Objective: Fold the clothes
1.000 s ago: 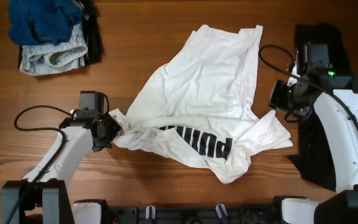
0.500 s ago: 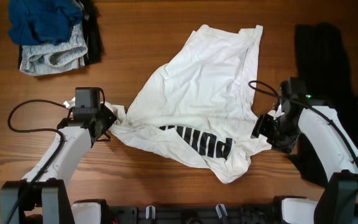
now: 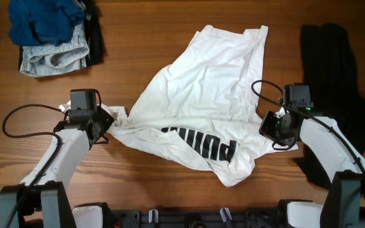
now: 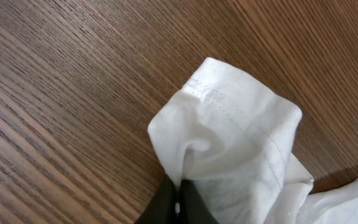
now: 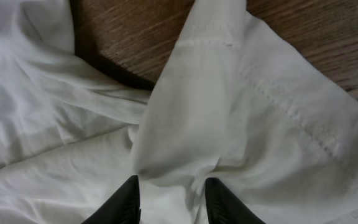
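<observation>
Overhead, table (image 3: 170,25): bare brown wood, with cloth in three separate places.
Overhead, white shirt (image 3: 201,101): lay spread and wrinkled across the middle of the table. Its narrower end reached the far side, and its wider end with large black printed letters lay near.
Overhead, left gripper (image 3: 108,120): sat at the left edge of the white shirt, where a sleeve was drawn out into a point toward the left.
Overhead, right gripper (image 3: 272,130): sat at the right near corner of the white shirt, on the sleeve there.
Overhead, black garment (image 3: 334,69): lay along the right side of the table, apart from the white shirt, and the right arm crossed over its near part.
Overhead, pile of clothes (image 3: 49,35): lay at the far left corner with blue cloth on top and pale grey and dark pieces under it, well apart from the white shirt.
Left wrist, left sleeve (image 4: 235,149): a hemmed white cuff with a stitched seam, lifted into a rounded fold over the wood.
Left wrist, end effector: the two dark fingertips (image 4: 166,208) were pressed together at the bottom of the view with the cloth pinched between them, so it was closed on the white shirt.
Right wrist, right sleeve (image 5: 260,112): white cloth with a stitched hem covered most of the view, and a patch of wood showed beyond it.
Right wrist, end effector: the two dark fingers (image 5: 124,200) stood part-way apart with a bunched fold of the sleeve between them. They touched the cloth but were not closed on it.
</observation>
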`<move>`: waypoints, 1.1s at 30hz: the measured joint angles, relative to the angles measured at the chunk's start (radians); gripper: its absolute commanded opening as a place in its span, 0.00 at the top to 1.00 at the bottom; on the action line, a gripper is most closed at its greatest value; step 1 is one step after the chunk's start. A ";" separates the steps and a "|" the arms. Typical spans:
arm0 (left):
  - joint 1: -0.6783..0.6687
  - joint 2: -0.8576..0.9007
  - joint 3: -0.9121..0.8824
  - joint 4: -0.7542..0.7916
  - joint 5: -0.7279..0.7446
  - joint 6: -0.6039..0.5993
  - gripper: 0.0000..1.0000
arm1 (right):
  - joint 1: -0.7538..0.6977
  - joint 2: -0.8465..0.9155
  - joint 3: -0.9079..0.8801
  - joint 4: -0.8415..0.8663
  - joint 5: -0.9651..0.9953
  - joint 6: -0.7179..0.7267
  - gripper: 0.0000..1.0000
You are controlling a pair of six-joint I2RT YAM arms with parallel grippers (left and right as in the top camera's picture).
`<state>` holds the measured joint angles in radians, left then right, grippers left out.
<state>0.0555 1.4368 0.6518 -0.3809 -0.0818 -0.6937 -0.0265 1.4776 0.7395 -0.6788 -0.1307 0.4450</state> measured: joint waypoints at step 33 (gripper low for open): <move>0.000 -0.357 0.420 -0.114 0.000 0.217 0.96 | -0.232 -0.099 0.779 -0.302 -0.043 -0.203 0.96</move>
<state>0.0555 1.0798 1.0721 -0.4946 -0.0818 -0.4770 -0.2588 1.3788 1.5181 -0.9810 -0.1741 0.2420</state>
